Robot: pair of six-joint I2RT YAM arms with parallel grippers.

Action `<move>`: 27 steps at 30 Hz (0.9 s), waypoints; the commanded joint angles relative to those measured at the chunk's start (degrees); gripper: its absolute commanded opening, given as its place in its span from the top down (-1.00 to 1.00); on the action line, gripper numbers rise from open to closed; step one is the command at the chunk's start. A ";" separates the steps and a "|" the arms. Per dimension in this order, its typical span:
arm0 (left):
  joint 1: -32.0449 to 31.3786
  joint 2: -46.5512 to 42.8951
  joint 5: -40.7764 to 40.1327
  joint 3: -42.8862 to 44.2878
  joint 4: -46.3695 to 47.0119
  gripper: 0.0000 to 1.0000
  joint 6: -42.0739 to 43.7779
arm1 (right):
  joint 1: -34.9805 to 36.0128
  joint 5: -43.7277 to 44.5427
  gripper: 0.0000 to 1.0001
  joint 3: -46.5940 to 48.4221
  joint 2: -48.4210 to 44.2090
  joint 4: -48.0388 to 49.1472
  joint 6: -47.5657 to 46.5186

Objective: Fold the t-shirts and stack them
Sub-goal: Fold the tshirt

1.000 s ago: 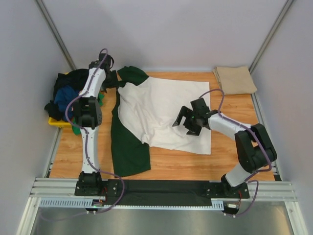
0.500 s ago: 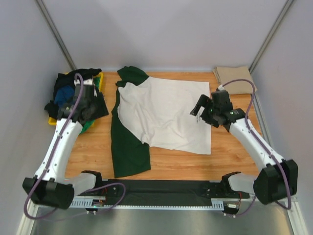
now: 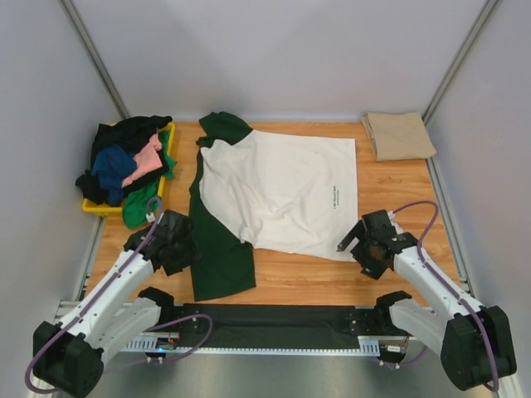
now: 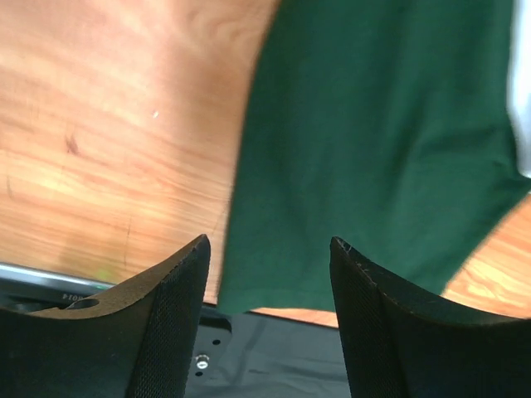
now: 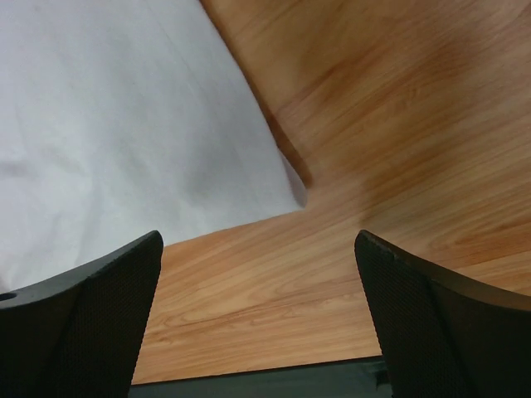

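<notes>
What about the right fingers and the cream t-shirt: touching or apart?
Cannot tell: the right wrist view shows a corner of the cream t-shirt between the right gripper's open fingers; height unclear.

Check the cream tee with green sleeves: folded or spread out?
Spread out: the cream tee lies opened across the table, a green sleeve extended.

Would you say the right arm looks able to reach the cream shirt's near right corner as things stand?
Probably yes: the right gripper hangs open beside that corner of the cream shirt, nothing lying between.
</notes>
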 commanded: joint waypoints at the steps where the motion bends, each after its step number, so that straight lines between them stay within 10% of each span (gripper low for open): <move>1: -0.26 -1.35 -2.64 -3.93 2.05 -0.33 -7.26 | -0.17 3.58 -0.98 -1.11 -0.12 3.19 4.34; 8: -0.61 -0.49 -4.76 -7.53 5.21 -0.31 -8.23 | -0.34 4.47 -0.46 -2.44 9.89 13.81 3.12; 18: -0.96 -1.62 2.80 -12.37 12.51 -0.17 -5.15 | -2.18 4.99 0.99 0.11 12.37 13.39 -0.22; 24: -1.49 2.33 4.65 -12.02 15.32 0.08 -4.01 | -6.05 2.79 1.00 1.70 10.96 12.43 -1.98; 27: -1.58 4.26 6.31 -12.46 18.39 0.72 -3.05 | -7.11 2.96 0.99 2.84 9.56 10.76 -2.95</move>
